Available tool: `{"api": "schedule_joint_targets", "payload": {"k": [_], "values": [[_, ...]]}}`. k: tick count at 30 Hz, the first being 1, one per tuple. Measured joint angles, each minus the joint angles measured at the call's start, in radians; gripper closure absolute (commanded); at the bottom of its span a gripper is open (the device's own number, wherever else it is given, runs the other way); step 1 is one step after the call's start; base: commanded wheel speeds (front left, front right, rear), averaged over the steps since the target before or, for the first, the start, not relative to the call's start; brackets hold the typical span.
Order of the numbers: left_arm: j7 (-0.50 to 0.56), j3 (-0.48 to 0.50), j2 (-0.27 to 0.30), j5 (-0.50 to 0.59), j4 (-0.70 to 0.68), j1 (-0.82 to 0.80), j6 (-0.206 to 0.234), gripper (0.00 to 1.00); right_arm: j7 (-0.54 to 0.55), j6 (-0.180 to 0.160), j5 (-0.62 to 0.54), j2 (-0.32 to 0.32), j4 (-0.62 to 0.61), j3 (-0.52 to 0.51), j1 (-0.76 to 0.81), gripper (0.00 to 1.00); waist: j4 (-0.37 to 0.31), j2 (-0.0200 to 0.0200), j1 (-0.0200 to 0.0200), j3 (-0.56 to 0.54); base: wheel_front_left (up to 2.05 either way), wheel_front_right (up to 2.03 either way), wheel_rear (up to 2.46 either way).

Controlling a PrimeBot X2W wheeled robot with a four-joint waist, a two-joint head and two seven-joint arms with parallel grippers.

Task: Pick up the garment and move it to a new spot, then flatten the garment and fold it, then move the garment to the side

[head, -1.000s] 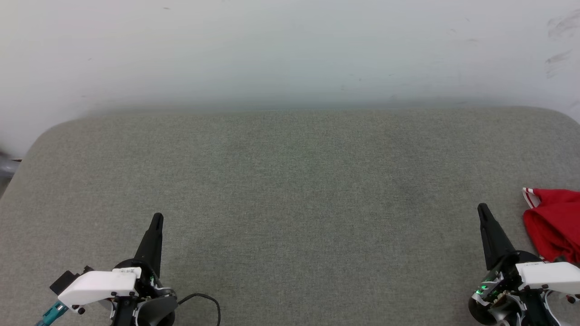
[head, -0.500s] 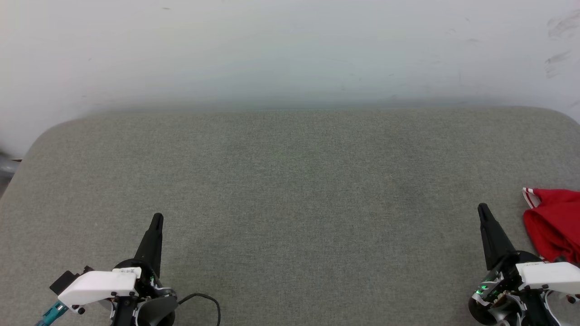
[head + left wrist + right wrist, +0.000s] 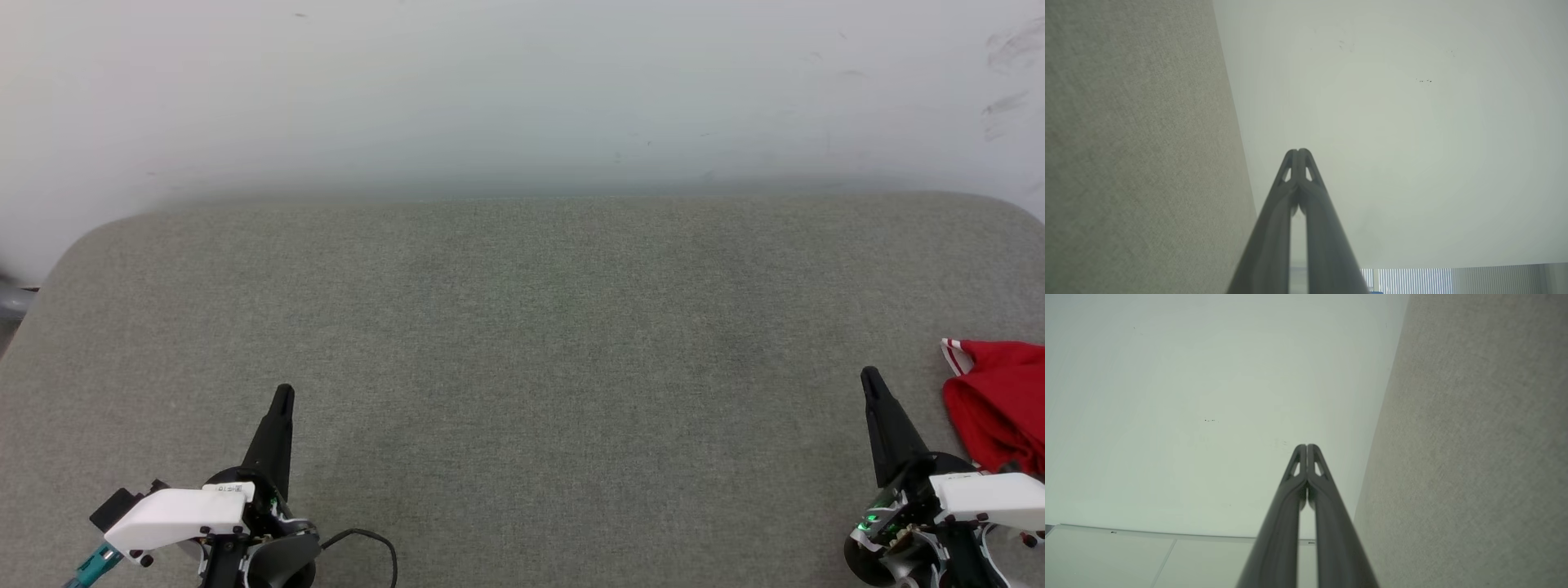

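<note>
The garment point(image 3: 1000, 404), a bunched red shirt with a bit of red-and-white striped trim, lies at the right edge of the head view, partly cut off by the frame. My right gripper point(image 3: 870, 376) stands just left of it, shut and empty, a short gap apart from the cloth. Its two fingers meet at the tips in the right wrist view point(image 3: 1306, 447). At the lower left my left gripper point(image 3: 283, 393) is also shut with nothing in it. The left wrist view shows that gripper point(image 3: 1298, 151) with fingertips pressed together, far from the garment.
A wide grey fabric surface point(image 3: 522, 343) with rounded far corners spreads before me. A pale wall point(image 3: 522, 90) rises right behind its far edge. A black cable point(image 3: 371, 539) loops beside my left wrist.
</note>
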Motion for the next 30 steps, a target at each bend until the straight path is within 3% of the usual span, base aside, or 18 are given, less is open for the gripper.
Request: {"api": "schedule_joint_targets", "payload": {"k": [30], "values": [[0.0,0.0,0.0,0.0,0.0,0.0,0.0,1.0,0.001,0.0,-0.003,0.001,0.0,-0.001,0.0,1.0,0.0,0.0,0.0,0.0,0.0,0.0,0.0]]}}
